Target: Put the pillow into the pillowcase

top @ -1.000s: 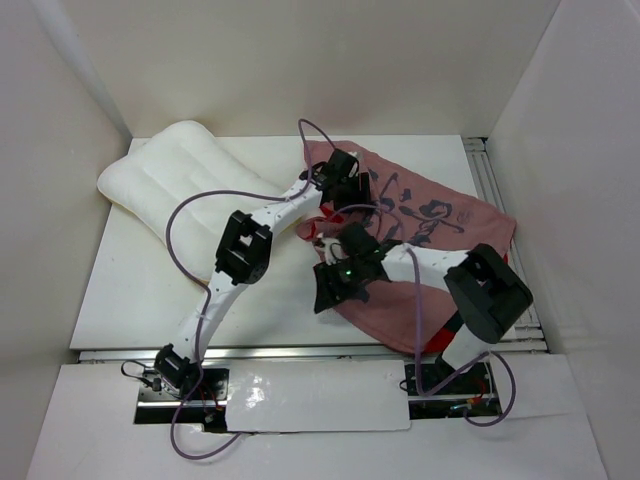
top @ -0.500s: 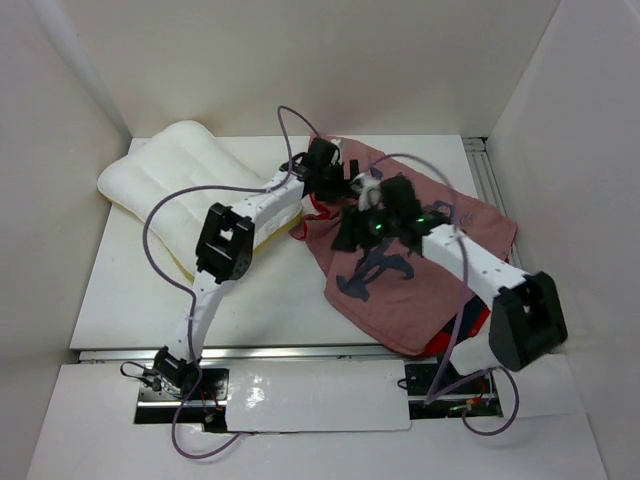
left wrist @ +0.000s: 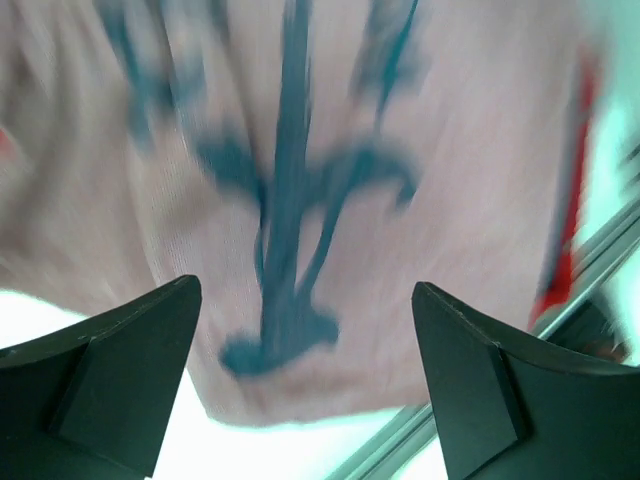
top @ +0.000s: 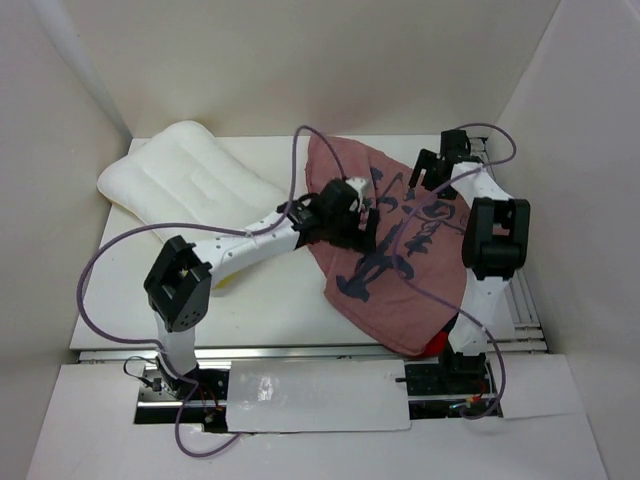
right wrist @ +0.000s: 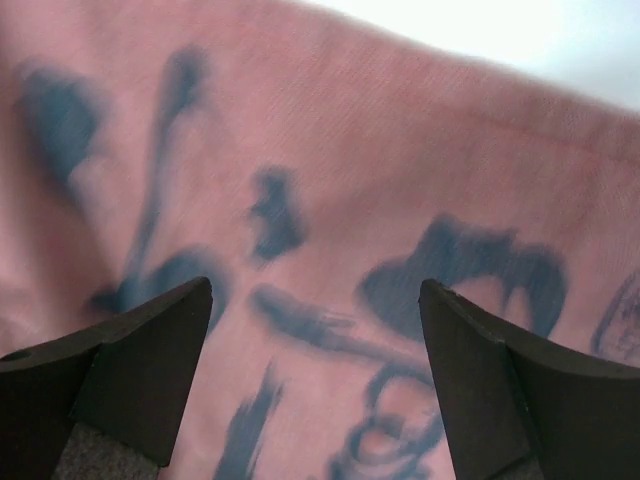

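The white pillow [top: 185,180] lies at the table's back left. The pillowcase [top: 400,255] lies spread over the right half, faded pink-red side up with dark blue marks; a bright red bit shows at its near edge [top: 438,346]. My left gripper [top: 366,220] hovers over the pillowcase's left part, open and empty; in the left wrist view [left wrist: 303,300] the cloth [left wrist: 330,130] is blurred below it. My right gripper [top: 422,176] is at the pillowcase's back right, open and empty above the cloth [right wrist: 330,150], as the right wrist view [right wrist: 315,290] shows.
A metal rail [top: 492,185] runs along the table's right edge and another along the near edge [top: 300,352]. White walls enclose the table on the left, back and right. The left arm's purple cable [top: 120,250] loops over the pillow's near side.
My right arm swung from the middle of the pillowcase to its back right corner. My left gripper moved nearer over the cloth. The pillowcase now lies flatter.
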Motion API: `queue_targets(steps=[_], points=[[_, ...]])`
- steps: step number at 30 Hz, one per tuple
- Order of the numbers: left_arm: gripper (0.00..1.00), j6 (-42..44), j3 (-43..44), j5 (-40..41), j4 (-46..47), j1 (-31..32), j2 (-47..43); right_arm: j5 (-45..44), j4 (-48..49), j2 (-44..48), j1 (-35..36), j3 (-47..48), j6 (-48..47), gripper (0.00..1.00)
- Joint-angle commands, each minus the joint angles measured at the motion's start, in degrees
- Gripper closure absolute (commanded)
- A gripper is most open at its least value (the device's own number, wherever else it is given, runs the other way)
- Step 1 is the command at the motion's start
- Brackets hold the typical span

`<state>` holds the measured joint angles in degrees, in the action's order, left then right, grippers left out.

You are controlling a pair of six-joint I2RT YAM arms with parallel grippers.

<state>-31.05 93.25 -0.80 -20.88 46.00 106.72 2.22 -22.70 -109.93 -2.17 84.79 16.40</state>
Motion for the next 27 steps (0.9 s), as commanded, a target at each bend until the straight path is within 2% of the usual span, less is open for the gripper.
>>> queue_targets(steps=[1,3,5,6,7,9,12,13,14,16,17,20,21,24,26,27], points=[[0.0,-5.86,-8.07,2.56,-3.64,0.23,1.3,-5.2,-7.52,-11.95,-1.95,16.48,-4.18,0.09],[0.0,-7.87,-10.01,1.76,-3.64,0.94,2.17,-7.74,-10.94,-18.18,-2.66,21.09,-5.5,0.09],[0.0,-8.58,-9.24,2.46,-4.16,0.94,4.62,-8.28,-11.75,-20.14,-3.88,23.57,-4.98,0.1],[0.0,-8.59,-8.19,3.42,-5.99,0.94,5.6,-8.28,-12.28,-20.15,-3.89,22.97,-4.37,0.1],[0.05,-8.59,-6.87,4.22,-7.23,0.94,6.65,-8.28,-11.15,-19.45,-4.59,19.91,-3.67,0.1],[0.1,-8.59,-2.58,5.54,-9.6,0.94,10.08,-7.76,-9.56,-16.13,-5.11,15.42,-1.12,0.11],[0.25,-7.89,3.04,4.93,-10.14,0.14,15.77,-5.41,-4.58,-9.9,-5.12,4.18,3.53,0.14],[0.32,-7.1,5.16,4.32,-10.66,-0.81,17.89,-3.99,-3.07,-8.21,-5.12,-2.55,4.5,0.14],[0.48,-5.88,7.88,2.83,-13.28,-1.95,20.17,-2.58,-1.66,-6.63,-5.64,-6.01,7.04,0.15],[0.62,-5.16,16.23,2.12,-15.84,-3.28,26.77,0.94,1.33,-2.23,-5.65,-15.21,9.34,0.15],[0.67,-4.64,18.87,4.55,-16.55,-4.68,28.88,1.55,2.04,-0.91,-5.65,-17.97,11.87,0.15],[0.75,-4.11,33.44,2.84,-20.94,-9.06,38.89,5.94,4.14,4.45,-5.57,-26.85,14.96,0.16],[0.76,-4.11,40.01,2.04,-20.95,-10.04,41.09,9.09,4.85,7.51,-4.69,-29.14,15.58,0.16],[0.76,-3.58,47.34,-3.22,-15.27,-13.03,46.29,10.78,5.38,15.34,2.07,-38.1,17.78,0.16],[0.71,-3.58,47.37,-7.19,-10.08,-14.09,46.3,11.83,4.59,19.91,9.53,-43.38,18.48,0.16],[0.67,-2.97,45.55,-7.9,-4.57,-14.09,44.91,12.8,3.46,24.63,12.6,-44.7,17.97,0.16]])
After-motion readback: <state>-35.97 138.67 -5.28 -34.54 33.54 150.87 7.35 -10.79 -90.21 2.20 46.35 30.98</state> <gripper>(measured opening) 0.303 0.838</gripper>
